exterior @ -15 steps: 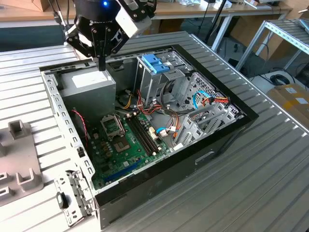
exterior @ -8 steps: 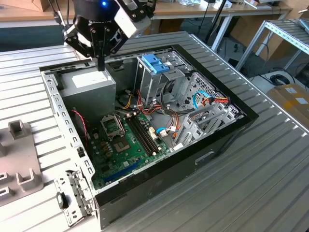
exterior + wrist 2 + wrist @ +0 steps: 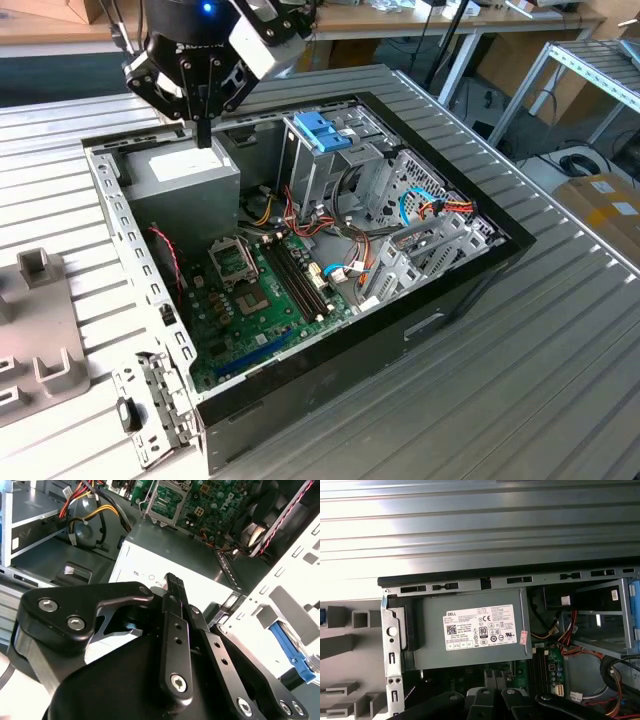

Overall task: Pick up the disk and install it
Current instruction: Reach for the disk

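Observation:
The disk is out of view. My gripper (image 3: 205,135) hangs over the far corner of the open computer case (image 3: 470,275), just above the grey power supply (image 3: 185,190). Its black fingers are pressed together with nothing between them, which the second wrist view also shows of the gripper (image 3: 174,582). Below it in that view lies the power supply's white label (image 3: 165,575). In the exterior view a blue plastic latch (image 3: 320,130) sits on top of the silver drive cage (image 3: 310,170), to the right of the gripper.
The case lies open on a slatted metal table (image 3: 560,380), with the motherboard (image 3: 270,300) and loose cables (image 3: 420,210) inside. A grey fixture (image 3: 40,340) stands at the exterior view's left. A blue plastic piece (image 3: 295,652) shows beside the chassis wall.

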`<state>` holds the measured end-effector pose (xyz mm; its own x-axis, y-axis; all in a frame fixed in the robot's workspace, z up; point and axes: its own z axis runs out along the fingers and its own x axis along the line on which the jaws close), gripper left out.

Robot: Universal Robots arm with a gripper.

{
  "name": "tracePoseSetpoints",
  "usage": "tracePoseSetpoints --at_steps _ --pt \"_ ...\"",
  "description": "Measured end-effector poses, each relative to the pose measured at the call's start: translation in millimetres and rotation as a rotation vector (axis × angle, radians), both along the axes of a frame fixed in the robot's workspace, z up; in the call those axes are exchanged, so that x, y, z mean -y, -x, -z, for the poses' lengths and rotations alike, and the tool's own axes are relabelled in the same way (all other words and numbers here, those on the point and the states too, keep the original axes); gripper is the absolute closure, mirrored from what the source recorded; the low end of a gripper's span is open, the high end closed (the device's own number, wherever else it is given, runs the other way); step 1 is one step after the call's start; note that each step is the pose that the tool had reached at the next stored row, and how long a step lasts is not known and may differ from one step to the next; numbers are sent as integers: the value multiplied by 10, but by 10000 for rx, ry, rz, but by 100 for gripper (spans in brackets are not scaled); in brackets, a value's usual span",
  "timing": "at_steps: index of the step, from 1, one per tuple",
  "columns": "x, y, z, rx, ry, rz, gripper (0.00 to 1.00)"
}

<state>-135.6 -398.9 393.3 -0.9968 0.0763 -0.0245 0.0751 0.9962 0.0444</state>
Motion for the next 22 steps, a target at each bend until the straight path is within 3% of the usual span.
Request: tracePoseSetpoints --at_steps 22 --pt "0 123 0 0 0 0 89"
